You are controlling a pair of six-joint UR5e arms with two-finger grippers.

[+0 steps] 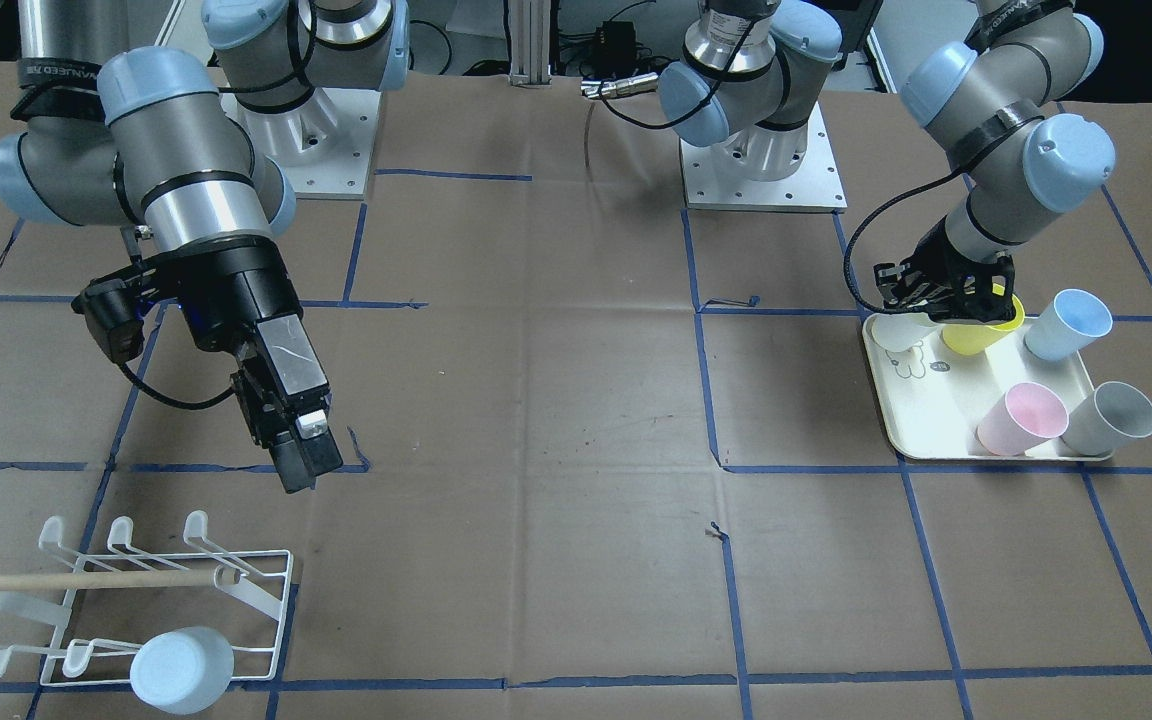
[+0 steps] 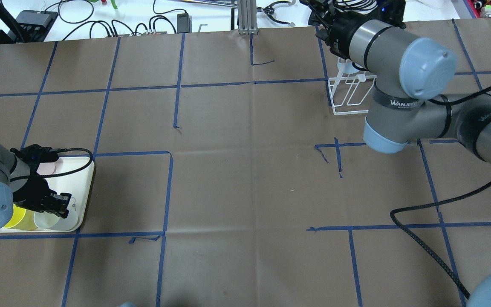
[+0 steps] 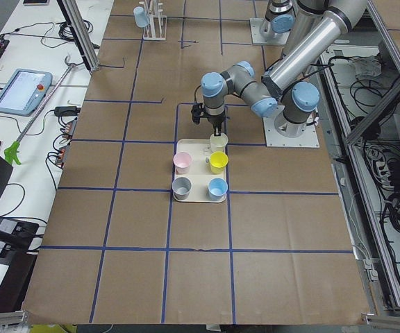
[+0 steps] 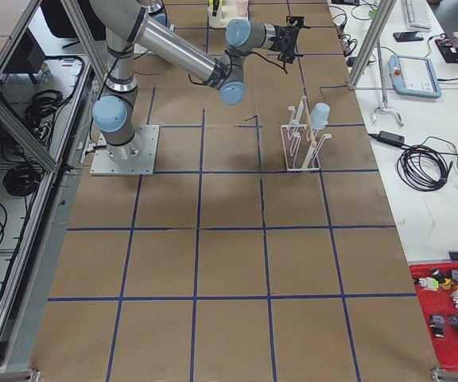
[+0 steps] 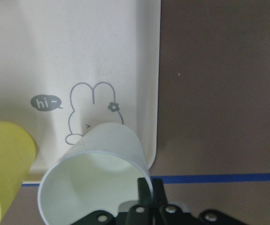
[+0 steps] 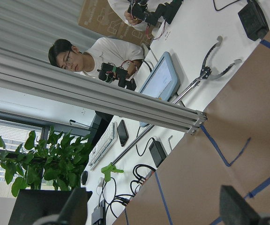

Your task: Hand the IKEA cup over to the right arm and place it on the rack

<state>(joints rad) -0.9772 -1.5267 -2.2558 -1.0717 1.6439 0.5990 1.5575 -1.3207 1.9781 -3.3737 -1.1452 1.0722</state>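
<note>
The left hand (image 5: 149, 188) is clamped on the rim of the white cup (image 5: 95, 164), which sits tilted at a corner of the cream tray (image 5: 125, 56) at the counter's (image 1: 556, 400) left end. The right hand (image 1: 302, 462), fingers apart, hangs above the counter near the rack (image 1: 86, 581), which carries a pale-blue cup (image 1: 181, 668).

Bench (image 2: 245, 170): brown paper is covering it, and blue tape (image 2: 169, 192) is marking it off in a grid.
Side desk (image 4: 452, 215): the white top is carrying a teach pendant (image 4: 414, 76) and coiled black cables (image 4: 424, 167).
Frame (image 6: 102, 98): an aluminium beam is crossing the bench's far edge.
Window (image 6: 3, 129): daylight is coming through blinds behind a leafy plant (image 6: 46, 164).
</note>
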